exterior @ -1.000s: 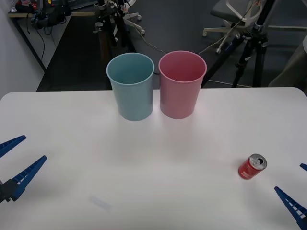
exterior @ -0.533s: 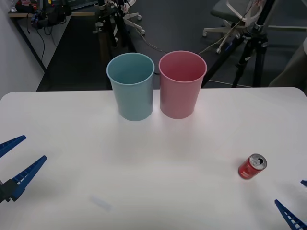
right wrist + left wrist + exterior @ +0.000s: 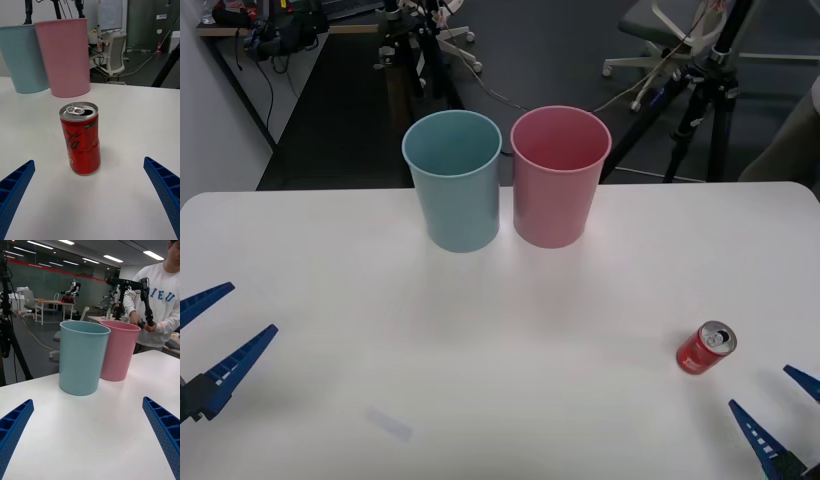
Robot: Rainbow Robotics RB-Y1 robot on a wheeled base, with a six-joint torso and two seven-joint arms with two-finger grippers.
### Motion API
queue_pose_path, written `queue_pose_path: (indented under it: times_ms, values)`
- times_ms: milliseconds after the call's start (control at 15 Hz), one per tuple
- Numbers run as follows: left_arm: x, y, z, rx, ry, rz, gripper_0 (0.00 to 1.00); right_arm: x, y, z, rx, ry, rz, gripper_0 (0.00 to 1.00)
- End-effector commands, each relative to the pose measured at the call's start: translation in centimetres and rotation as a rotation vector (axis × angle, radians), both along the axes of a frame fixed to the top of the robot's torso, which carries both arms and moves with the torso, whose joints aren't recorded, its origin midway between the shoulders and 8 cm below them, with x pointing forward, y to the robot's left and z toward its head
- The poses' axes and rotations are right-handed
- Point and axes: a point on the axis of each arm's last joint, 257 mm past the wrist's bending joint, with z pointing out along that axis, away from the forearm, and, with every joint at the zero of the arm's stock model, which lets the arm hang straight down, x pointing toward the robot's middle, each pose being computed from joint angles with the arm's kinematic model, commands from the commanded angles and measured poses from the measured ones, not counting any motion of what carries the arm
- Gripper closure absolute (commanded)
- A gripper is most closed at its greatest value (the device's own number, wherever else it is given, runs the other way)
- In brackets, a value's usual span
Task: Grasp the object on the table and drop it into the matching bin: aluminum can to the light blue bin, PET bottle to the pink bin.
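— Where is the can?

— Upright on the table, well apart from the pink bin, toward the robot's right. The blue bin stands just beside the pink bin.

— And the grippers?

— The right gripper sits near the can, fingers spread wide, holding nothing. The left gripper waits far from the can, equally open.

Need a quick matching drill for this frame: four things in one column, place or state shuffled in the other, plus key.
Things
1. can
2. light blue bin
3. pink bin
4. left gripper

Place or state
A. open, at the table's left edge
B. far side, on the robot's right of its twin
C. upright, just ahead of the open right gripper
D. far side, on the robot's left of its twin

Pairs: 1-C, 2-D, 3-B, 4-A
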Motion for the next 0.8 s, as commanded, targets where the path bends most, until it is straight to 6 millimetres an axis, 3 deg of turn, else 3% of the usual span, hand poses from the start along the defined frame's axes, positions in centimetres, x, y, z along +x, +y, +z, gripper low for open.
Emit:
queue_pose_path:
  times_ms: [67,800]
  values:
    - [0.0,0.0,0.0,0.000,0.000,0.000,0.00,1.8,0.7,0.1,-0.008,-0.018,-0.009,0.00]
    - [0.0,0.0,0.0,0.000,0.000,0.000,0.00,6.0,4.3,-1.1,-0.032,-0.013,-0.005,0.00]
